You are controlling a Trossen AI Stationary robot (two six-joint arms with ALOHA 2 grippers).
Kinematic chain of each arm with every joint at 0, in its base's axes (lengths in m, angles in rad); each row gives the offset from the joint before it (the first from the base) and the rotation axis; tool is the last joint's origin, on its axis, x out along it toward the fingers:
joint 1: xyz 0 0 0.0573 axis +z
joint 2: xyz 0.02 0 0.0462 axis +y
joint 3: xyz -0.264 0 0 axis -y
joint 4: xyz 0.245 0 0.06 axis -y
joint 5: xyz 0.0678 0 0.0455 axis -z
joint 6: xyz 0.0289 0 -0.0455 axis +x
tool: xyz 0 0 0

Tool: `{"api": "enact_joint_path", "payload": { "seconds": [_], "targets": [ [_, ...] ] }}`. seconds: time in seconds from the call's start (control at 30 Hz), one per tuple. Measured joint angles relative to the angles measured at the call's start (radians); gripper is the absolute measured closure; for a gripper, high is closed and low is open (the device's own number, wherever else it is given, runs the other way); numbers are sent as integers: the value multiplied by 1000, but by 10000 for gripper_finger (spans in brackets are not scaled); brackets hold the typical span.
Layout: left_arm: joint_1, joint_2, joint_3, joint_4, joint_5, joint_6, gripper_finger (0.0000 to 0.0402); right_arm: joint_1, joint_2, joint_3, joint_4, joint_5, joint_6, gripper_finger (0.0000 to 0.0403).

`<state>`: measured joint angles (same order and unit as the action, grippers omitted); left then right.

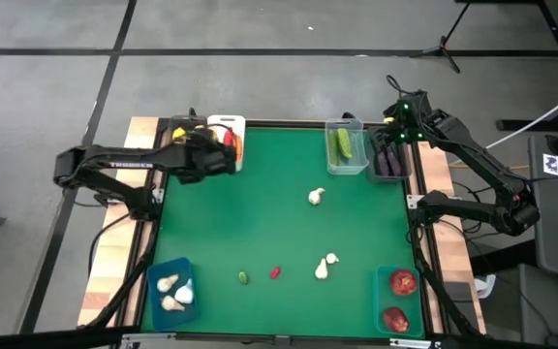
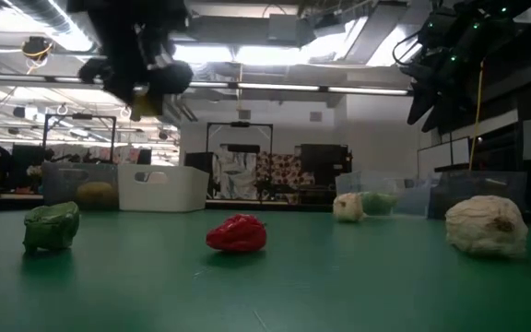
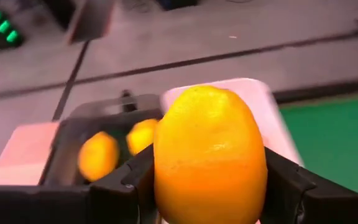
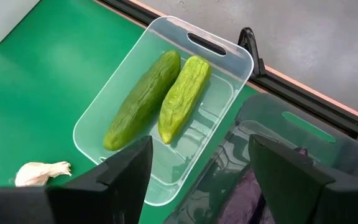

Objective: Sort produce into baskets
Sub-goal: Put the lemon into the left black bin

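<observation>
left gripper [image 3: 207, 186] clenched on a yellow plastic lemon [image 3: 209, 155], above the dark rectangular bin [image 3: 73, 143] holding 2 more lemons at the table's far-left corner. right gripper [image 4: 197, 171] fingers spread, empty, over the clear plastic bin [image 4: 225, 50] with 2 green cucumbers [image 4: 143, 99].

Two dark jointed arms, black blocky fingers [image 3: 291, 186] (green LEDs on wrist).

Green table [image 1: 279, 213] has six bins round its edges. Loose on it: three garlic bulbs [image 1: 316, 197], a red chili [image 1: 276, 272], one small green piece [image 1: 243, 277].
</observation>
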<state>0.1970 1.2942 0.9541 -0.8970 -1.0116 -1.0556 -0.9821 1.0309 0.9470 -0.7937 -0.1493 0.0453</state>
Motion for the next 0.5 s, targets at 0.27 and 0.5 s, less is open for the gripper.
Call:
{"api": "enact_joint_path", "payload": {
  "seconds": [0.27, 0.5],
  "targets": [
    [155, -38, -162, 28, 41, -98, 210, 0, 0, 0, -3, -1, 0, 139],
    [183, -38, -219, 55, 72, -110, 188, 0, 0, 0, -26, -1, 0, 139]
  ]
}}
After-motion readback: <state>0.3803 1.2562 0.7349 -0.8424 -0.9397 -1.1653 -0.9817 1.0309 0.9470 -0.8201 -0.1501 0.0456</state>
